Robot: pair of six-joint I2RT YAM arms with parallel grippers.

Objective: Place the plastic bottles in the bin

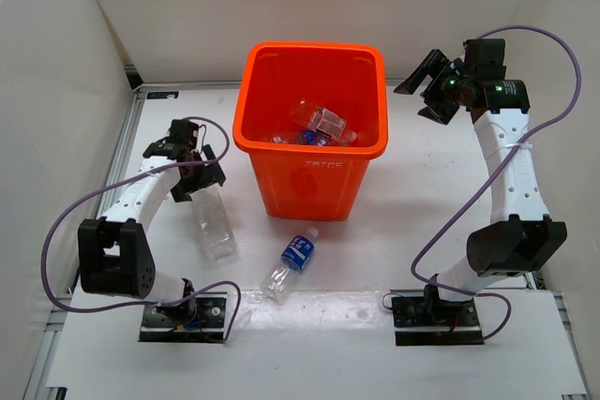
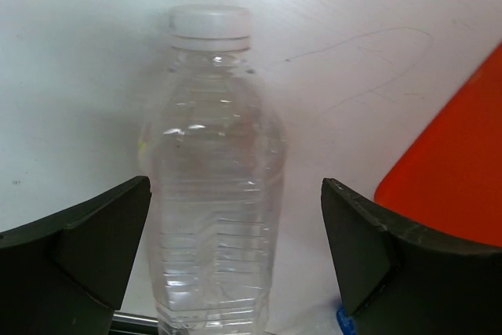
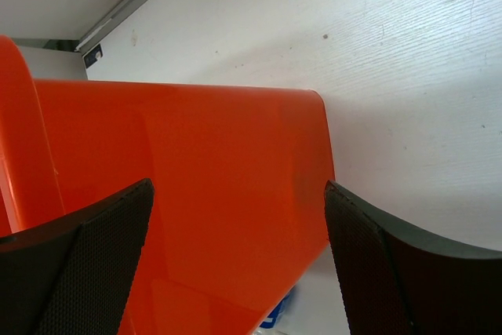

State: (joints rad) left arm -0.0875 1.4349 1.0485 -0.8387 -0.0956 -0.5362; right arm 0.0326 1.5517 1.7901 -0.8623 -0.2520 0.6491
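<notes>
An unlabelled clear bottle [image 1: 215,229] with a white cap lies on the table left of the orange bin [image 1: 361,72]. My left gripper [image 1: 197,178] is open just above its far end. In the left wrist view the bottle [image 2: 212,178] lies between the spread fingers [image 2: 78,249], nearer the left one, untouched. A blue-labelled bottle [image 1: 292,260] lies in front of the bin. Several bottles [image 1: 319,125] lie inside the bin. My right gripper [image 1: 424,91] is open and empty, raised beside the bin's right rim; its wrist view shows the bin's outer wall [image 3: 196,186].
White walls enclose the table at the left and back. The bin's corner [image 2: 459,170] shows at the right of the left wrist view. A bit of blue label [image 3: 280,315] shows under the bin's edge. The arm bases [image 1: 183,316] sit at the near edge.
</notes>
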